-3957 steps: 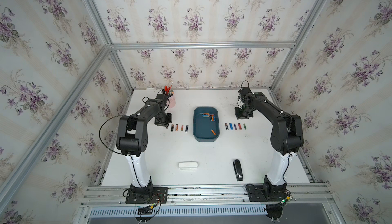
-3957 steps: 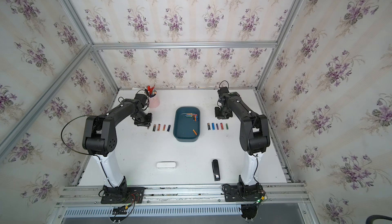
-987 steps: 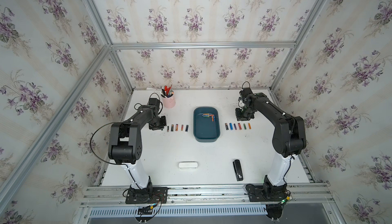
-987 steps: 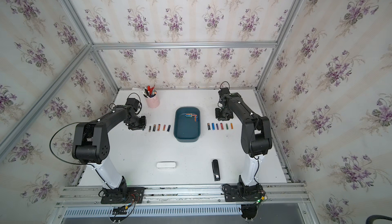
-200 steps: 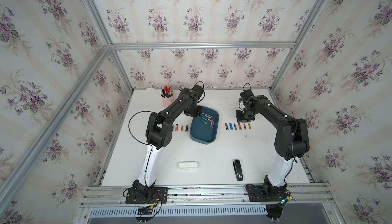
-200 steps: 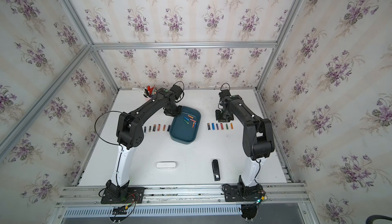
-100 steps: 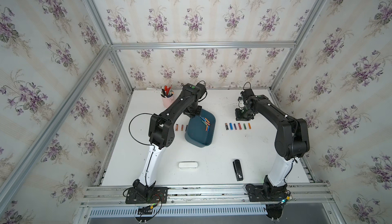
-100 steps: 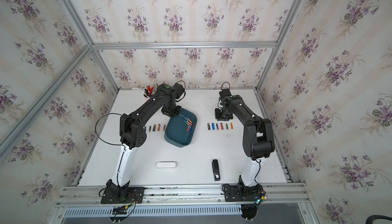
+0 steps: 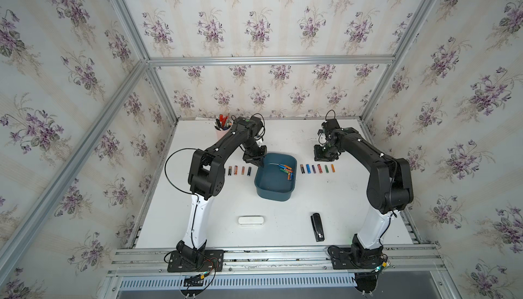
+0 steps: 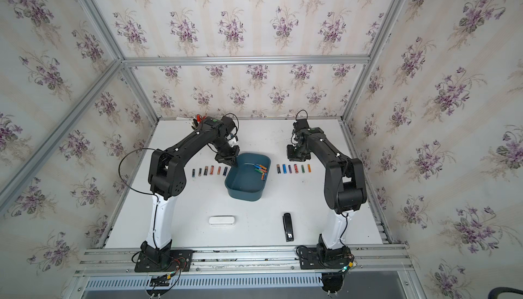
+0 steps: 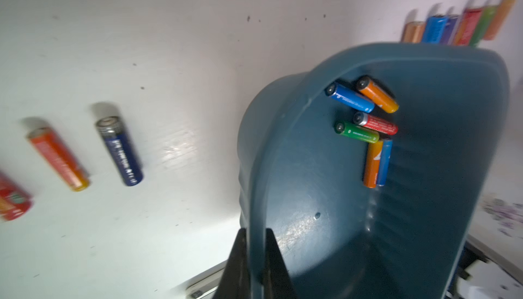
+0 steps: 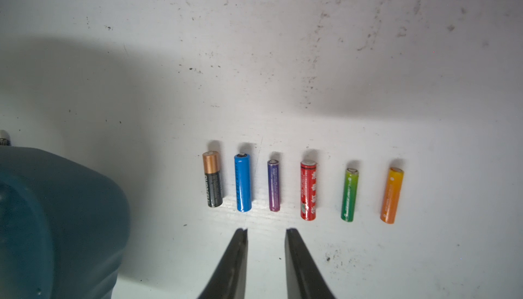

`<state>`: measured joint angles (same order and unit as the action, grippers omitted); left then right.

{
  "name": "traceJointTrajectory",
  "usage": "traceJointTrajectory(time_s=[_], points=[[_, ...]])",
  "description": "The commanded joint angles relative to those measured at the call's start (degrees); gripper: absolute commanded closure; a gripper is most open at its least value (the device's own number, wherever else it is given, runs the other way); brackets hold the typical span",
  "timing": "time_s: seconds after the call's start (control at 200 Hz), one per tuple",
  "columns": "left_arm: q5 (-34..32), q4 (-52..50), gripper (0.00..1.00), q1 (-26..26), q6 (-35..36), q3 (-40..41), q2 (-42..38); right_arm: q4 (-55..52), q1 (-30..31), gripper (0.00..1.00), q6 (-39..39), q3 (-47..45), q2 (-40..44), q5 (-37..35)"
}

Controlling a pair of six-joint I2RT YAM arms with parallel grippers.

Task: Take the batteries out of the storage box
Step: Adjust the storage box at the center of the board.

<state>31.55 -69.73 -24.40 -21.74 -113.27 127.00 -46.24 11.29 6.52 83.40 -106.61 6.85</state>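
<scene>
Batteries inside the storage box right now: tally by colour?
In the storage box:
blue batteries: 2
orange batteries: 2
red battery: 1
green battery: 1
Total: 6

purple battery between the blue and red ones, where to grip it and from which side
Its middle, from straight above, jaws across its width: the slim purple cylindrical battery lies flat on the white table, with clear gaps to the blue battery and red battery.
</scene>
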Motion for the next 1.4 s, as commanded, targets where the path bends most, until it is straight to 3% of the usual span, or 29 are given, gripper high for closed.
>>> traceJointTrajectory(time_s=[0.0, 0.075, 0.185, 0.39, 0.515, 0.829, 1.124, 1.234, 1.394], points=[[14.3, 9.8, 0.96, 0.8, -2.8, 4.9, -2.5, -0.7, -1.2, 0.71, -0.6, 0.5, 0.8, -1.0], [16.5, 12.6, 0.95, 1.5, -3.8, 7.1, -3.0, -1.0, -1.7, 0.71, -0.6, 0.8, 0.9, -1.1], [14.5, 13.1, 0.95, 1.6, -4.2, 7.6, -3.0, -1.5, -1.8, 0.71, -0.7, 1.2, 0.9, -1.2], [0.6, 10.9, 0.94, 0.2, -4.2, 6.7, -2.4, -2.6, -1.8, 0.71, -0.2, 2.0, 1.2, -1.1], [-4.1, 14.8, 0.94, -0.1, -6.8, 9.8, -3.9, -3.7, -1.9, 0.71, -0.6, 3.1, 0.7, -1.6], [-15.1, 21.8, 0.81, -1.9, -10.5, 14.3, -5.6, -3.7, -1.8, 0.71, -0.6, 2.9, 1.0, -1.2], [-17.5, 22.3, 0.67, -2.7, -10.5, 16.7, -6.3, -5.0, -1.3, 0.71, -0.8, 4.5, 0.9, -1.6], [-19.1, 22.4, 0.57, -2.6, -10.9, 17.7, -8.0, -6.2, 0.9, 0.71, 0.3, 6.3, 0.8, -2.9], [-19.2, 25.2, 0.53, -2.3, -11.9, 19.8, -11.3, -8.6, 7.5, 0.71, 2.1, 11.7, -1.2, -4.0]])
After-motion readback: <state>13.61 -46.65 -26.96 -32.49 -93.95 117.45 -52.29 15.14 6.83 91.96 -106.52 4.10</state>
